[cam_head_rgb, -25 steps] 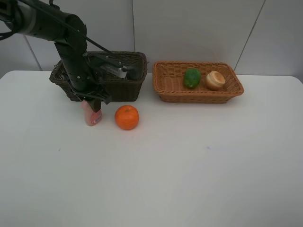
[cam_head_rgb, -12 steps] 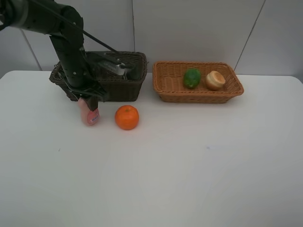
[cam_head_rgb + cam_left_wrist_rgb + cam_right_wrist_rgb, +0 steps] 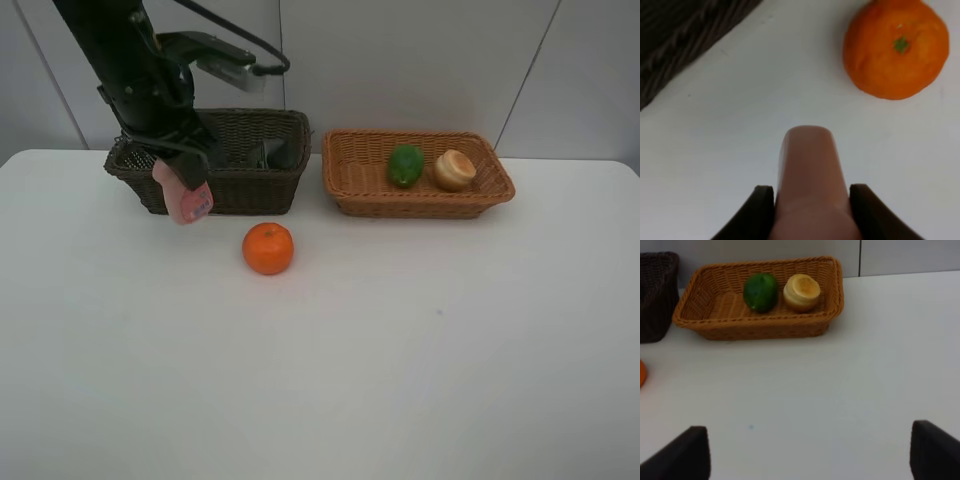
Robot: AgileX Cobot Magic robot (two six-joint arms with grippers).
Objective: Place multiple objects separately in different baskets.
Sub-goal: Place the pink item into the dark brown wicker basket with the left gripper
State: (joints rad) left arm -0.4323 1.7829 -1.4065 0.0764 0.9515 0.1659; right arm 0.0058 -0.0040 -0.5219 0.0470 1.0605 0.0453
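Inside the left claw (image 3: 178,165), the bottle's (image 3: 186,200) cap hides.

Woven wicker, rough: dark basket (image 3: 250,190), tan basket (image 3: 420,206); pink btl (image 3: 186,200) smooth plastic.

The orange (image 3: 268,248) lies before the deep basket (image 3: 250,190) (shallow basket (image 3: 420,205) to its right).

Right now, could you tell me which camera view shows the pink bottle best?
The exterior high view: the pink bottle shows nearly whole, held by the left claw. The left wrist view shows only its body close up; the right wrist view misses it.
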